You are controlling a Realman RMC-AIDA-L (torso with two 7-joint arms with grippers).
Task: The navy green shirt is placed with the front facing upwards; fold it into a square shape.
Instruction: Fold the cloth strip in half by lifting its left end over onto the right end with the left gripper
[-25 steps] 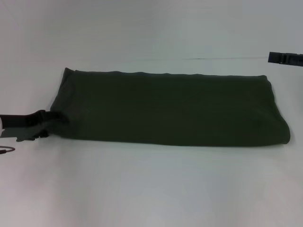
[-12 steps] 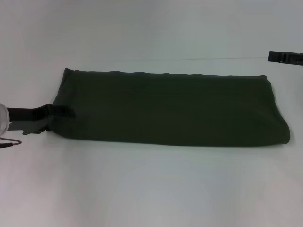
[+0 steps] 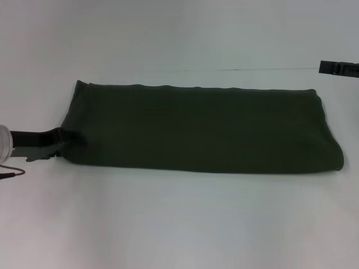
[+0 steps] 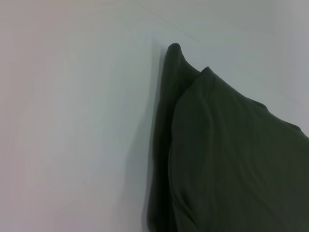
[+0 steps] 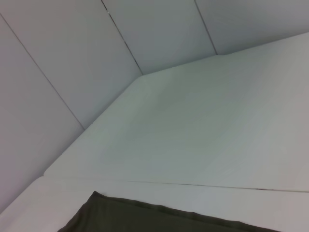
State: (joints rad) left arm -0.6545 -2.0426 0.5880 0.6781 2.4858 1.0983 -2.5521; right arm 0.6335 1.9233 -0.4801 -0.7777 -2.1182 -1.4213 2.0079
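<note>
The navy green shirt (image 3: 202,131) lies on the white table (image 3: 168,224) folded into a long flat band that runs left to right, with no print showing. My left gripper (image 3: 59,140) is low at the band's left end, touching its near corner. The left wrist view shows that end's stacked layers of the shirt (image 4: 231,159) from close by. My right gripper (image 3: 338,68) is parked at the far right edge, above and behind the shirt's right end. In the right wrist view, only a far edge of the shirt (image 5: 159,217) appears.
A thin dark cable (image 3: 11,171) trails on the table beside my left arm. A seam in the tabletop (image 3: 247,69) runs behind the shirt. White wall panels (image 5: 159,34) stand beyond the table.
My left gripper stayed low at the shirt's left corner, reached in over the cloth, then drew back slightly to the edge. The shirt and right arm stayed still.
</note>
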